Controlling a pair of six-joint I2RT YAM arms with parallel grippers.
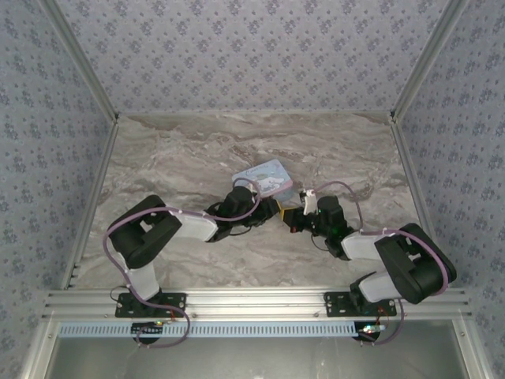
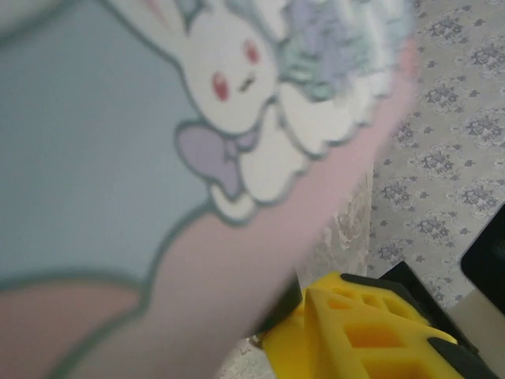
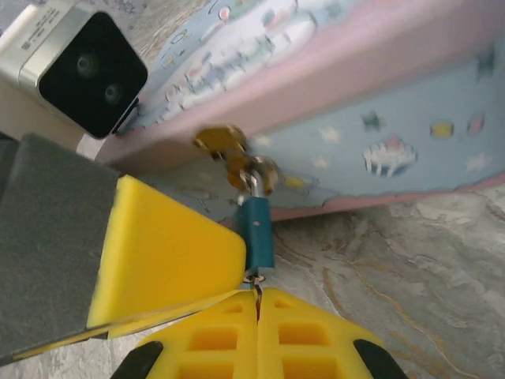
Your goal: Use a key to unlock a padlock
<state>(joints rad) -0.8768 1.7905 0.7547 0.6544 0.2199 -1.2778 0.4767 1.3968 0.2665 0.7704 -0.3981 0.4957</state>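
Left gripper (image 1: 267, 207) reaches to the table centre against the light-blue, pink-edged cartoon-printed rectangular tin (image 1: 268, 177). In its wrist view the tin's bunny print is blurred and very close, with one yellow finger (image 2: 355, 335) below it. Cannot tell whether this gripper is spread or clamped, or gripping anything. In the right wrist view a yellow wedge-shaped pad (image 3: 166, 249) sits touching the left side of the small blue-teal padlock (image 3: 257, 230). The padlock hangs by its silvery shackle from a brass hasp (image 3: 235, 154) on the tin's side, just above the grey marbled table (image 3: 410, 276). Padlock looks light, rigid and free to swing, so it likely needs bracing on the body's flat sides. The thin dark metal key (image 3: 256, 290) is tiny, stiff and probably slippery, and best pinched at the head. Right gripper (image 3: 258, 335) is pinched tight on the key, its shank pointing up at the padlock's underside, seemingly in the keyhole.
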